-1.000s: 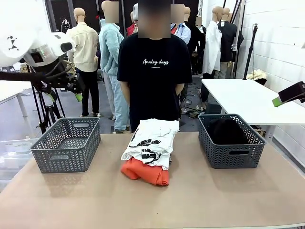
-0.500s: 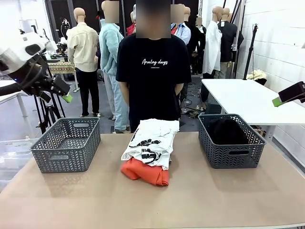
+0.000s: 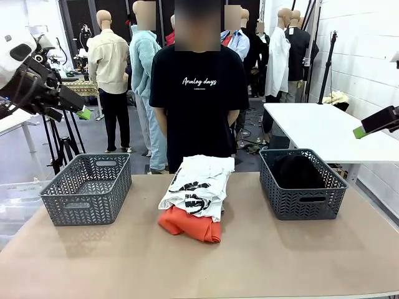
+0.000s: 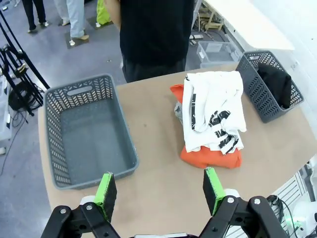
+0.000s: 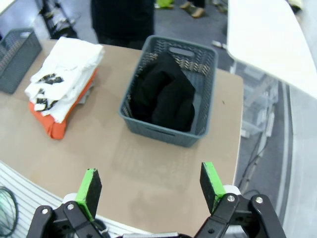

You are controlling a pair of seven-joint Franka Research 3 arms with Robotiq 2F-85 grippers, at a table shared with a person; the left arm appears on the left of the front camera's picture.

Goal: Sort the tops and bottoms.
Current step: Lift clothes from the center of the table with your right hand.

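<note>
Well beyond left fingers, stacked tops

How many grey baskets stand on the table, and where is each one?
2. The left basket is empty, left of the clothes pile; the right basket, right of the pile, holds a black garment. None seems hidden.

Across the brown table from you, a person in a black T-shirt with white lettering stands at the far edge, facing your side. Two grey lattice-walled baskets stand well apart near that edge, the left basket towards one end and the right basket towards the other. Beyond the right basket you see a white table. At far left there is a black tripod and, low beside it, what may be a clear plastic box.
</note>
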